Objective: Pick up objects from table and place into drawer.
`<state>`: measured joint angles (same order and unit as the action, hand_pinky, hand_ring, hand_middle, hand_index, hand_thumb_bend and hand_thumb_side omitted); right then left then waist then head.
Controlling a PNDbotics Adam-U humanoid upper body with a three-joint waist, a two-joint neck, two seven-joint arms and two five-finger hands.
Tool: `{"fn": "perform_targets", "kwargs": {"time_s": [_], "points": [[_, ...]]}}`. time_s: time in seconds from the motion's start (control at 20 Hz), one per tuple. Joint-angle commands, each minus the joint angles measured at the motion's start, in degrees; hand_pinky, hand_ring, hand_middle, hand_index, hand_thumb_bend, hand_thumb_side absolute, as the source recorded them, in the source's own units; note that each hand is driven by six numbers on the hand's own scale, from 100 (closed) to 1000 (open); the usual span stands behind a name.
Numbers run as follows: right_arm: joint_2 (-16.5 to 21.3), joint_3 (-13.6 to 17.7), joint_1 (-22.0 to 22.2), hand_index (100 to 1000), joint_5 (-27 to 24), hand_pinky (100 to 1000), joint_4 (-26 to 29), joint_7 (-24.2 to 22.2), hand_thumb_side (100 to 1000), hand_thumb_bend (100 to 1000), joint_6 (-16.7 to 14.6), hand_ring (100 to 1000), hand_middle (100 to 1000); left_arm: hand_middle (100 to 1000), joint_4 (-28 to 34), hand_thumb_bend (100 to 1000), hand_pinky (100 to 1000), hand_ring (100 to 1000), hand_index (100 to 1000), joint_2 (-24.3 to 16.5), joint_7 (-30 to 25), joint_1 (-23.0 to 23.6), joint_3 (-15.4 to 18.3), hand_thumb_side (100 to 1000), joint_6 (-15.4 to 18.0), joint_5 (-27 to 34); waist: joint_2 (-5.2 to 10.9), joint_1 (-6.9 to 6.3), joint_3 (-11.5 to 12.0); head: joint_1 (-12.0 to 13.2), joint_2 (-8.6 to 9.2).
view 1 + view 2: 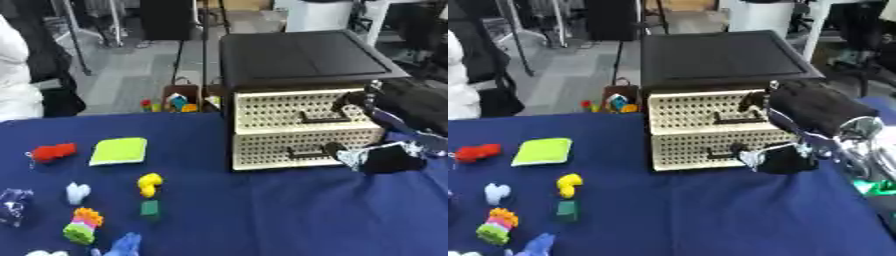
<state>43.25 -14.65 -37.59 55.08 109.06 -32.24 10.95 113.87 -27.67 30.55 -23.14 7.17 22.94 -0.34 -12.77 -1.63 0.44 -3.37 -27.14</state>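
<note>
The right hand [785, 159] reaches to the upper drawer's handle [308, 151] of the perforated cabinet [262, 115], fingers apparently curled on it, likely to pull it open before anything is picked up. The objects lie well apart on the blue surface [262, 215]: yellow block [150, 184], green square [150, 208], red piece [54, 151]. Both eye views show the silver wrist [859, 127]. The left hand is out of sight.
</note>
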Motion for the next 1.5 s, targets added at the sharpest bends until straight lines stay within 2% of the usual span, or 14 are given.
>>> {"fn": "perform_targets", "kwargs": {"time_s": [0.05,0.2,0.9,1.5], "points": [[0.18,0.24,-1.76,808,0.45,100,-2.70,2.56,549,404,-0.56,100,100,803,0.72,390,707,770,869,-0.78,-0.17,-0.88,-0.04,1000,0.11,0.41,0.58,0.12,0.16,-0.71,-0.39],[-0.39,0.00,-2.53,800,0.21,100,-4.82,3.64,561,401,-1.25,100,123,801,0.72,389,707,768,868,-0.69,-0.19,-1.00,-0.11,1000,0.18,0.61,0.31,0.13,0.34,-1.02,-0.41],[-1.66,-0.72,-4.73,744,3.64,100,-12.00,6.68,534,356,-2.18,100,100,798,0.72,386,707,770,866,-0.29,-0.21,-1.17,-0.37,1000,0.39,1.54,-0.71,0.14,0.85,-2.74,-0.31],[-2.92,-0.56,-6.03,750,5.56,100,-17.55,9.47,518,340,-2.46,100,100,797,0.72,386,707,768,865,-0.04,-0.26,-1.11,-0.47,1000,0.46,2.10,-1.33,-0.10,1.34,-3.34,-0.04]]}}
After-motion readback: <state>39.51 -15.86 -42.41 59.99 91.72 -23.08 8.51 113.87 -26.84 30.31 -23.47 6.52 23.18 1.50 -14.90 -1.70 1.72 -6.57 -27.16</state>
